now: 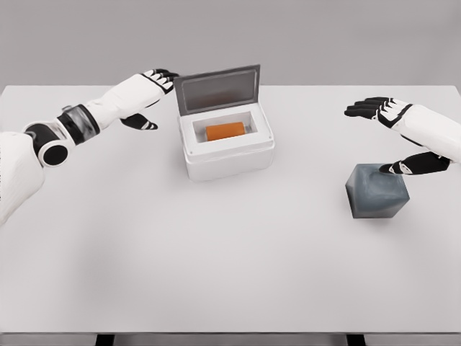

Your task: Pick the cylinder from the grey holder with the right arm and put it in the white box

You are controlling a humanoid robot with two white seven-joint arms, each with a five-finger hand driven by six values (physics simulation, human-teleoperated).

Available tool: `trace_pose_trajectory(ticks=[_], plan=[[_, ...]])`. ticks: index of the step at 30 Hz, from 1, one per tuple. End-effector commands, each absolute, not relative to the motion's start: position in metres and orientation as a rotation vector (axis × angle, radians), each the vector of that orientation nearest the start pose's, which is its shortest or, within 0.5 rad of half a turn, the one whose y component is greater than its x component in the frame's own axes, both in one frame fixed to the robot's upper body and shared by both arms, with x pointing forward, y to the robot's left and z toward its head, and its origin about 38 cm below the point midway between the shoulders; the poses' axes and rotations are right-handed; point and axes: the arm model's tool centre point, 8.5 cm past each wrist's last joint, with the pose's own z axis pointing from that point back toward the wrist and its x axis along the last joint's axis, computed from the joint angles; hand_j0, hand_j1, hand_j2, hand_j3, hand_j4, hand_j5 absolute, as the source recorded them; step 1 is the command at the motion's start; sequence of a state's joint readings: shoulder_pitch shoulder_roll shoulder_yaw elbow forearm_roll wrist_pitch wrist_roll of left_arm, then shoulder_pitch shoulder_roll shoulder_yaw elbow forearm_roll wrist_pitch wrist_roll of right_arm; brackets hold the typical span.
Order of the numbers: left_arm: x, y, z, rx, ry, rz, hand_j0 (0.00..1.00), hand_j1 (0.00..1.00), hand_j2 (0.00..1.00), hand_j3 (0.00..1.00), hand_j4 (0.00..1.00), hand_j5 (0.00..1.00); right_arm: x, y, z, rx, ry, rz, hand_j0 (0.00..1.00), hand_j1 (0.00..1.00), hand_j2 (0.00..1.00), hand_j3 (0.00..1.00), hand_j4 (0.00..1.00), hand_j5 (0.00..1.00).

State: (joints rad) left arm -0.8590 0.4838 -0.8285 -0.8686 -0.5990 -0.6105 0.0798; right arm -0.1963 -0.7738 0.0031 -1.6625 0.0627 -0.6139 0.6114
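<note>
Inside white box (229,155): orange cylinder (225,130) lies flat. Right robot hand (392,137), fingers spread, empty, above grey holder (376,191). Left robot hand (153,97) spread beside lid (217,88). You retract clear, avoid nudging holder.

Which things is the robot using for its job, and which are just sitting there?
For the job:
- orange cylinder, lying inside the white box
- grey holder
- right hand, open, holding nothing

Just there:
- left hand beside the box's raised lid
- white table
</note>
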Motion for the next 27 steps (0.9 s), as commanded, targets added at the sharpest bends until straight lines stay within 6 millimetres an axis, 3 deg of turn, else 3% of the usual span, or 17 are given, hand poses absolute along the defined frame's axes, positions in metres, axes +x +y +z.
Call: trace_pose_trajectory(ticks=[1,11,14,16,19,21,24,27], plan=[[0.524,0.248,0.173,0.596,-1.733,-1.737,1.0,1.0,1.0,1.0,1.0,1.0,0.366,-0.358,0.256,-0.313,-1.801,1.615,1.0,1.0,1.0,1.0,1.0,1.0],[0.525,0.249,0.177,0.601,-1.741,-1.727,1.0,1.0,1.0,1.0,1.0,1.0,0.367,-0.359,0.256,-0.315,-1.801,1.616,1.0,1.0,1.0,1.0,1.0,1.0],[0.521,0.262,0.198,0.608,-1.798,-1.674,1.0,1.0,1.0,1.0,1.0,1.0,0.366,-0.359,0.256,-0.314,-1.8,1.616,1.0,1.0,1.0,1.0,1.0,1.0],[0.51,0.282,0.216,0.601,-1.842,-1.633,1.0,1.0,1.0,1.0,1.0,1.0,0.367,-0.359,0.256,-0.315,-1.801,1.616,1.0,1.0,1.0,1.0,1.0,1.0],[0.467,0.327,0.235,0.573,-1.852,-1.628,1.0,1.0,1.0,1.0,1.0,1.0,0.366,-0.358,0.257,-0.315,-1.803,1.617,1.0,1.0,1.0,1.0,1.0,1.0],[0.445,0.343,0.24,0.555,-1.839,-1.641,1.0,1.0,1.0,1.0,1.0,1.0,0.366,-0.359,0.256,-0.312,-1.801,1.615,1.0,1.0,1.0,1.0,1.0,1.0],[0.425,0.358,0.242,0.54,-1.801,-1.672,1.0,1.0,1.0,1.0,1.0,1.0,0.366,-0.361,0.257,-0.315,-1.805,1.607,1.0,1.0,1.0,1.0,1.0,1.0],[0.424,0.36,0.24,0.54,-1.791,-1.675,1.0,1.0,1.0,1.0,1.0,1.0,0.366,-0.361,0.257,-0.314,-1.807,1.603,1.0,1.0,1.0,1.0,1.0,1.0]])
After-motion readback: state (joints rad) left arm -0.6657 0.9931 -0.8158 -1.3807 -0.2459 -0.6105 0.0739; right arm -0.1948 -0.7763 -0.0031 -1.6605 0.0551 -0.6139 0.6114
